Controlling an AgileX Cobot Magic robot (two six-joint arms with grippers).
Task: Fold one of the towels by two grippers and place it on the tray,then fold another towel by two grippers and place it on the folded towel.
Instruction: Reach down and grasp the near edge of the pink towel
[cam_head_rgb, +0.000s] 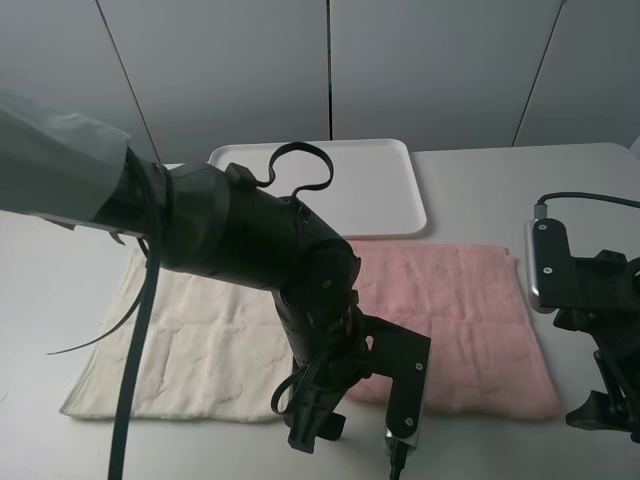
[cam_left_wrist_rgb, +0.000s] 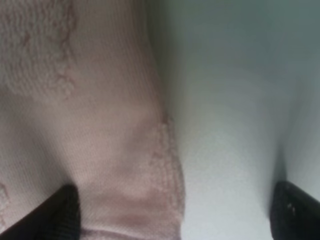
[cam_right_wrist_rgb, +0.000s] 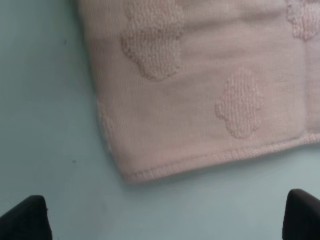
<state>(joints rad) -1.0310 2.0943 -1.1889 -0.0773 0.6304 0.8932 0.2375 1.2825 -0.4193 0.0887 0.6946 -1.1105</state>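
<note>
On the left of the bench (cam_head_rgb: 50, 290) the cream-white towel (cam_head_rgb: 190, 340) lies spread flat, and its right edge is hidden behind the left arm (cam_head_rgb: 250, 250), so I cannot tell whether it touches its neighbour. That arm reaches across towards the middle and points down at the near edge of the towels. The left jaws stand wide open with nothing in them, straddling the near left corner of the pink towel (cam_left_wrist_rgb: 100, 125): one finger (cam_left_wrist_rgb: 62, 215) is over the cloth and the other over bare bench. The empty white tray (cam_head_rgb: 370, 190) sits behind, its near rim just beside the pink towel's far edge. The pink towel (cam_head_rgb: 450, 320) lies flat in front of the tray, right of the cream one. At the far right, the right arm (cam_head_rgb: 590, 290) hangs low, and the right jaws are also spread wide and empty. They sit over bare bench just off the towel's near right corner (cam_right_wrist_rgb: 130, 172), with both fingers (cam_right_wrist_rgb: 25, 220) clear of the cloth.
</note>
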